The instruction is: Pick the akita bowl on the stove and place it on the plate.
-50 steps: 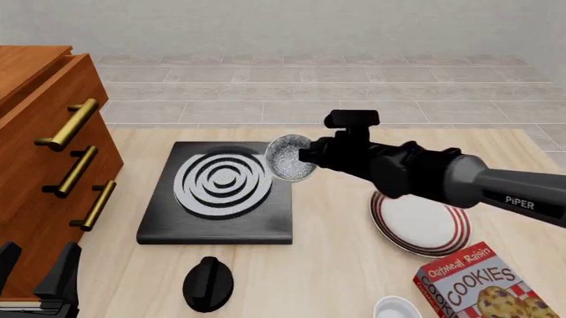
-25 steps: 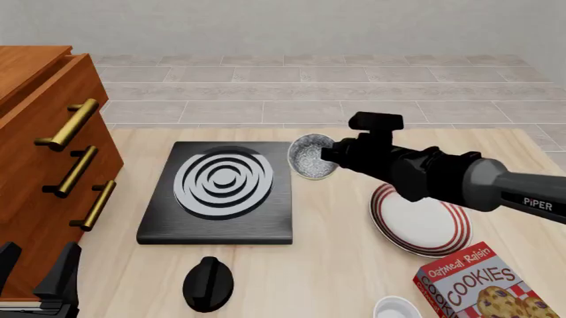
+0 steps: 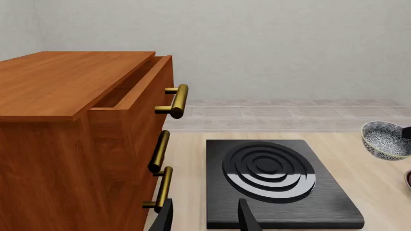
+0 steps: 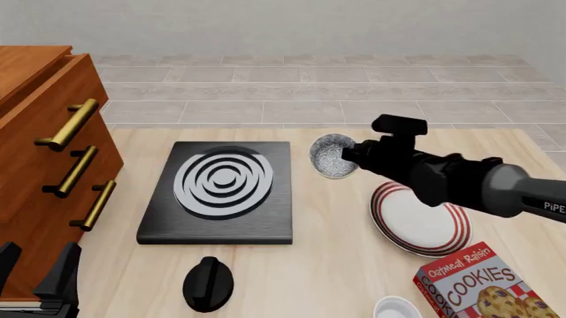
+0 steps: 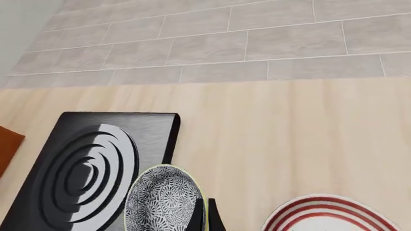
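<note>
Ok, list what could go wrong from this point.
1. The right hand pinches the bowl only by its rim, so it might tilt or slip before reaching the plate.
2. The plate lies close to the cookie box; an off-centre drop could leave the bowl on the plate's rim.
3. The bowl hangs beside the stove edge; sagging might clip it.

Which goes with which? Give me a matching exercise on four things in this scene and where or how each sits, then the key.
Things:
1. akita bowl
2. plate
3. stove
4. top drawer

States:
A. lying flat on the table with nothing on it
B. pulled slightly open
C. held off the stove in the right hand
D. lying beside the cookie box

Pairs: 1-C, 2-D, 3-A, 4-B
</note>
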Motion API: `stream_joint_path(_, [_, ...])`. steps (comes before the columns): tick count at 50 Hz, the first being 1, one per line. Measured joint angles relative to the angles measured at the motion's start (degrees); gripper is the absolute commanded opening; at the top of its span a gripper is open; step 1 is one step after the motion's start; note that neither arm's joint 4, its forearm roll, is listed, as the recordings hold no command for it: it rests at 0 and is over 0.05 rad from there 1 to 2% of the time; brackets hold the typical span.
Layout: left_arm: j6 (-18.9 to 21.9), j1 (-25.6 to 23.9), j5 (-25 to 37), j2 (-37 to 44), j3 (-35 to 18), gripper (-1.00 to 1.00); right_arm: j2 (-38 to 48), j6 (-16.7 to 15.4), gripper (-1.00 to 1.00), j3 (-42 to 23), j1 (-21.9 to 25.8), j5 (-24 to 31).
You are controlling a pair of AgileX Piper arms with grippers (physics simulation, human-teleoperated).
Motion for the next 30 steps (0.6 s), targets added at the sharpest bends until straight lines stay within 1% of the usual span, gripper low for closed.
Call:
stream_joint_path(16, [0.0,0.0,0.0,0.0,0.0,1.0,-0.4,-0.2,-1.0,2.0,-3.2,-1.1])
stream_joint_path(30, [0.0,0.0,0.0,0.0,0.0,1.0,-0.7,0.0,-1.0,4.9,-6.3,-3.2])
